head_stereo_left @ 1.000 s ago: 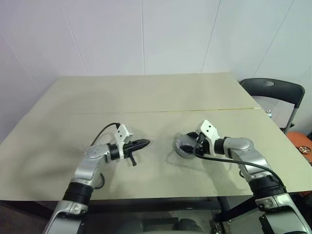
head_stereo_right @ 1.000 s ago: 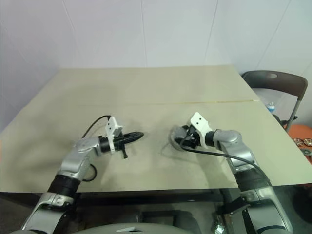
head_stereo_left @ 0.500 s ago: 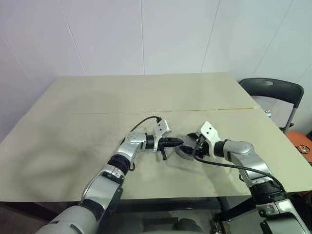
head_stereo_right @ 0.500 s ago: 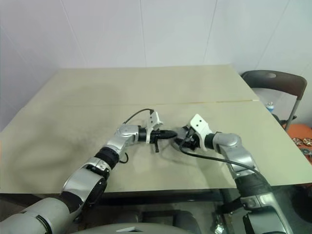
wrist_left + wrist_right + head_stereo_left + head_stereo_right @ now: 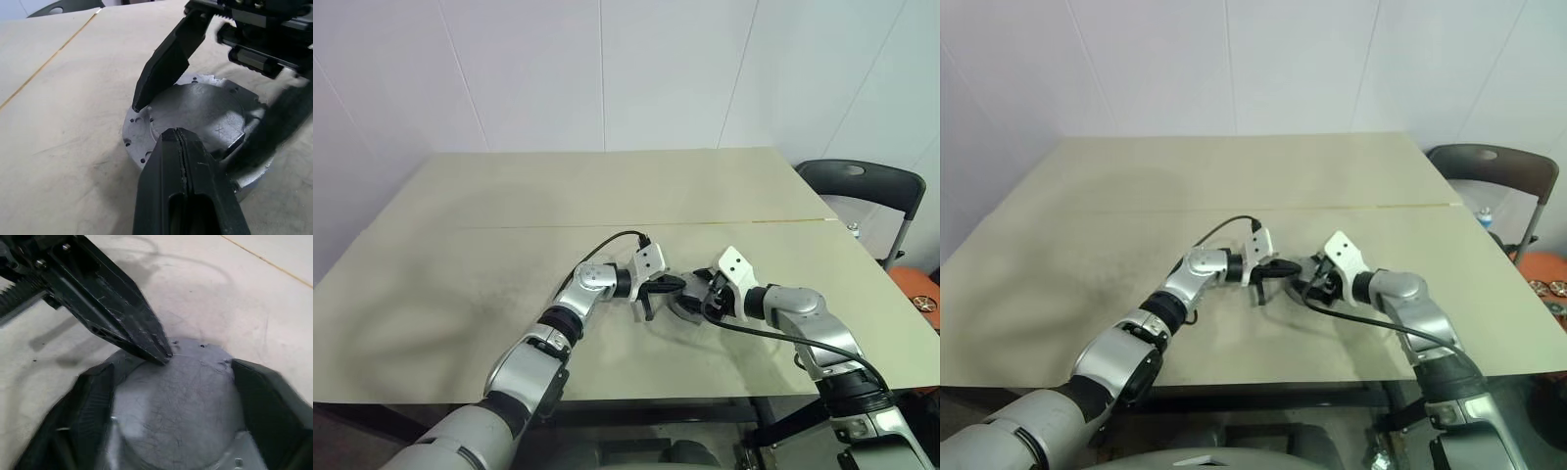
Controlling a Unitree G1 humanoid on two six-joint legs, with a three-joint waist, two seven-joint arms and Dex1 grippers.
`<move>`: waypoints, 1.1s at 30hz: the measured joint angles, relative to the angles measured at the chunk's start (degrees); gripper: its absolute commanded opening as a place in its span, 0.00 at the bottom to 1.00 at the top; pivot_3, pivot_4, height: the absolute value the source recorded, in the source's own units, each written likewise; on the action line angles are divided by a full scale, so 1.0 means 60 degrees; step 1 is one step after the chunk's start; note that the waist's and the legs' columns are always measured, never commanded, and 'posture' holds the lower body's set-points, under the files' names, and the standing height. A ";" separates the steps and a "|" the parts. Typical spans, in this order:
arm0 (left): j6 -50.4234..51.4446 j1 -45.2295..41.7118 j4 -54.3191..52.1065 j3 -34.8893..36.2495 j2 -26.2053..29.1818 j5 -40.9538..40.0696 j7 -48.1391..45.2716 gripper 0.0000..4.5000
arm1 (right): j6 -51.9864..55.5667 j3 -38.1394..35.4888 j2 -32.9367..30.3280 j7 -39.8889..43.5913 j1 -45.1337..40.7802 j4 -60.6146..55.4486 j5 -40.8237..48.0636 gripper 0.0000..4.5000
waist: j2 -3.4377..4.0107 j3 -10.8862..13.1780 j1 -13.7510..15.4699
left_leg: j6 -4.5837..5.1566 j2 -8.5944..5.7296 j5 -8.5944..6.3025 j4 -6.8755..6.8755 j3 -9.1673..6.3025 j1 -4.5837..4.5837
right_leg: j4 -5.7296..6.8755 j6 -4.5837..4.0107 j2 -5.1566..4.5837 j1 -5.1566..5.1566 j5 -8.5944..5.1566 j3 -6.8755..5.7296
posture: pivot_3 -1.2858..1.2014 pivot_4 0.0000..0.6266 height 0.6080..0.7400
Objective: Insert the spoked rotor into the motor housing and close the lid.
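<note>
Head cam first: both arms meet just right of center frame on the tan table (image 5: 460, 245). My left gripper (image 5: 672, 285) comes in from the left with its tip against a round silvery metal part (image 5: 686, 305), and the right gripper (image 5: 697, 294) sits around that part from the other side.

Left wrist cam: my left fingers are pressed together, tip resting on the flat grey top of the lid (image 5: 195, 110), mid-frame. It has small holes around its edge. One right finger (image 5: 168, 56) hangs over it from the upper middle.

Right wrist cam: my right jaws stand wide apart on either side of the grey part, and I can't tell if they're touching it. The left tip pokes at its top edge.

No rotor or copper windings visible, so my guess is the lid's already on and I'm just seating it.
</note>
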 measured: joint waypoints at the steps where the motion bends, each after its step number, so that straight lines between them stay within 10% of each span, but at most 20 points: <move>1: 0.0005 0.0039 -0.0052 0.0003 0.0008 -0.0004 -0.0050 0.00 | 0.0063 -0.0006 0.0026 0.0009 0.0003 0.0001 0.0036 1.00 | 0.0000 0.0000 0.0000 | 0.0000 0.0000 0.0000 0.0000 0.0000 0.0000 | 0.0001 0.0000 -0.0001 0.0000 0.0000 0.0000 | 0.52 0.00 1.00; 33: 0.1296 0.1563 -0.2183 0.0057 0.0414 -0.0438 -0.0980 0.00 | 0.1613 -0.2162 0.0062 0.0857 0.0190 0.1680 0.2607 1.00 | 0.0010 -0.0003 0.0005 | 0.0000 0.0000 0.0000 -0.0039 0.0005 0.0027 | -0.0004 0.0003 -0.0010 0.0010 -0.0005 0.0019 | 0.52 0.00 1.00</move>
